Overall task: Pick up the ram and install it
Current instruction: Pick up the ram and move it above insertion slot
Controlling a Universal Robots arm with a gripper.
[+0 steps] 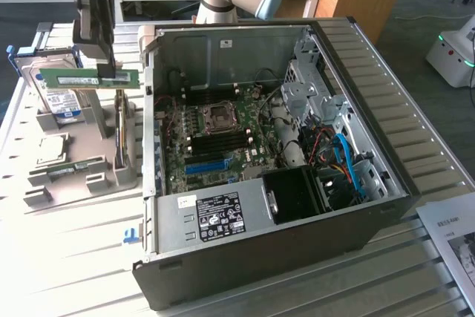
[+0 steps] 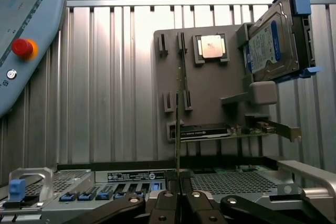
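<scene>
Pincer (image 1: 110, 72) clamped on ram (image 1: 74, 77), held clear above grey tray (image 1: 74, 150), beside case (image 1: 260, 257) edge.

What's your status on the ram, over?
Hand shut on ram. Ram level, above grey holder, outside the open case. Case wall between ram and motherboard.

The gripper (image 1: 110, 70), clamped on the ram (image 1: 87, 77), hangs in open air above the grey holder tray (image 1: 82, 139). The hard drive (image 1: 59, 98) stands close behind the ram. Beside the gripper rises the case wall (image 1: 151, 131). Past it the motherboard (image 1: 215, 139) lies open from above, though cables (image 1: 345, 157) seem to crowd its far side.
</scene>
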